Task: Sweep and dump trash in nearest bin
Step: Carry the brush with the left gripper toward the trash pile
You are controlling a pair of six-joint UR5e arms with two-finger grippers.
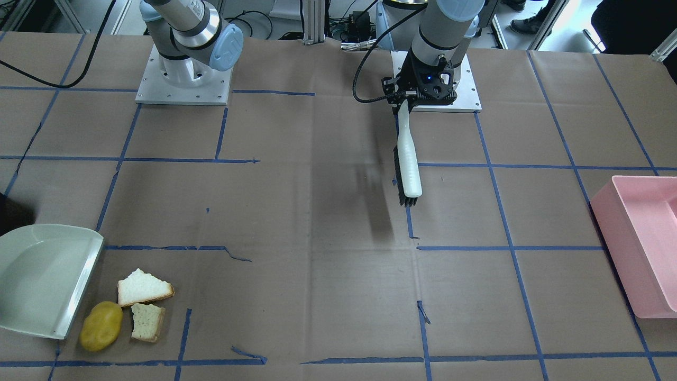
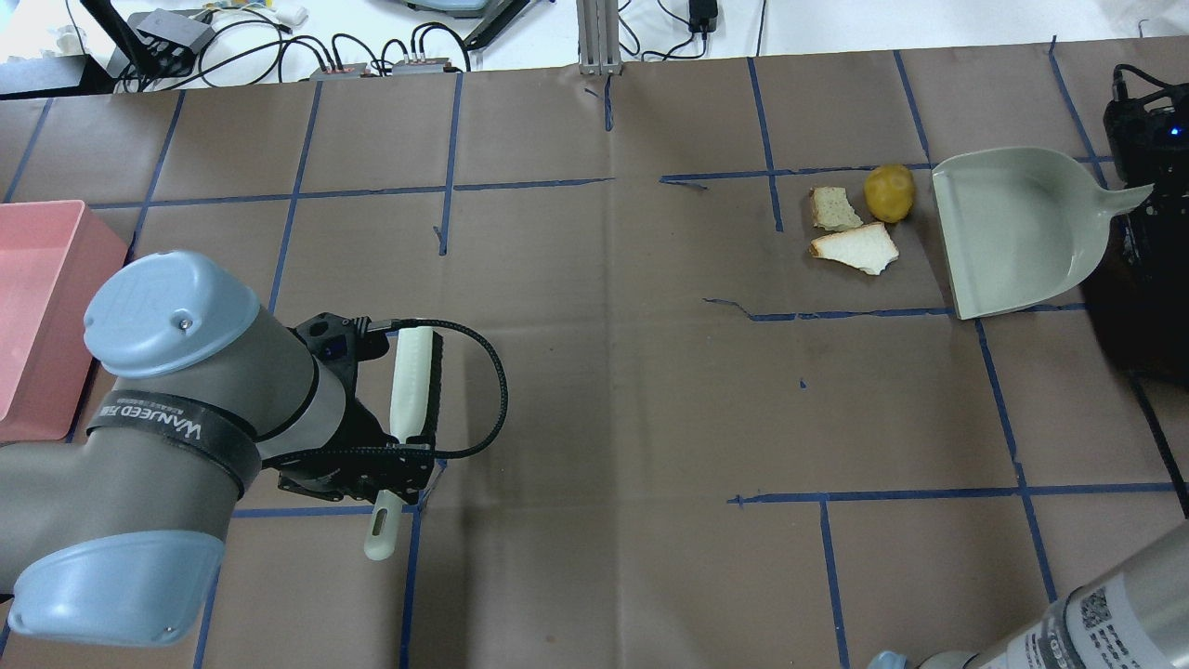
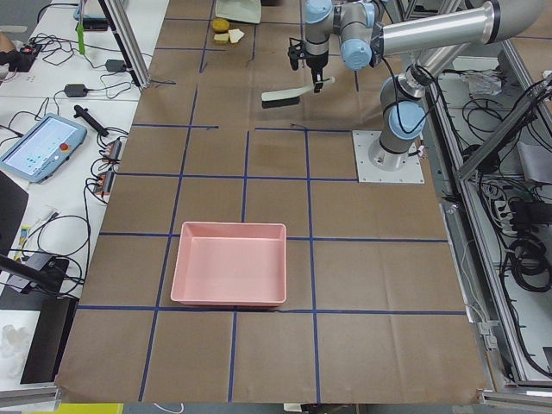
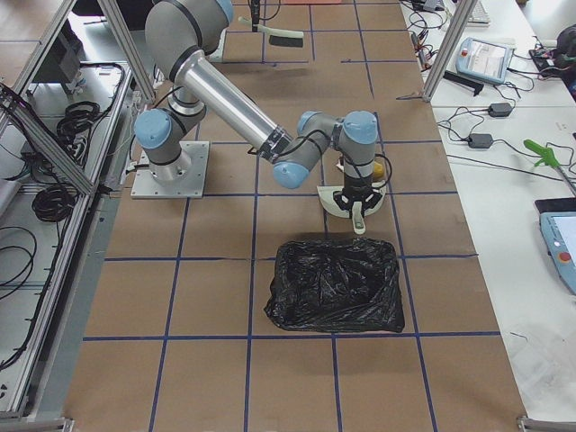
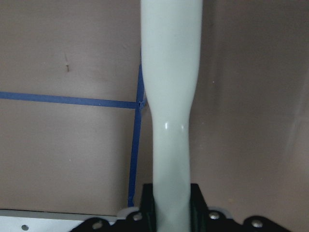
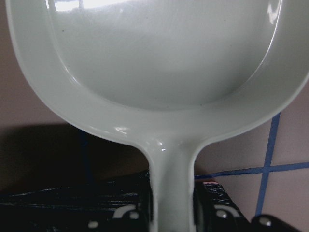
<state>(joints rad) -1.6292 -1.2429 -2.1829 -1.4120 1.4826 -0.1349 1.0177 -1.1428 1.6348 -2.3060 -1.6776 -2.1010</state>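
Observation:
Two torn white bread pieces (image 2: 856,248) (image 2: 834,208) and a yellow lumpy potato (image 2: 889,192) lie together on the brown paper, just off the open lip of a pale green dustpan (image 2: 1017,228). My right gripper (image 2: 1138,197) is shut on the dustpan's handle (image 6: 171,193); the pan is empty. My left gripper (image 2: 398,462) is shut on the handle of a white brush (image 2: 411,376) with black bristles, held above the table far from the trash. In the front-facing view the brush (image 1: 408,159) hangs at the centre and the trash (image 1: 144,287) lies at the lower left.
A pink bin (image 2: 37,307) stands at the table's end by my left arm. A bin lined with a black bag (image 4: 335,286) stands at the end by my right arm, just behind the dustpan. Blue tape lines grid the paper.

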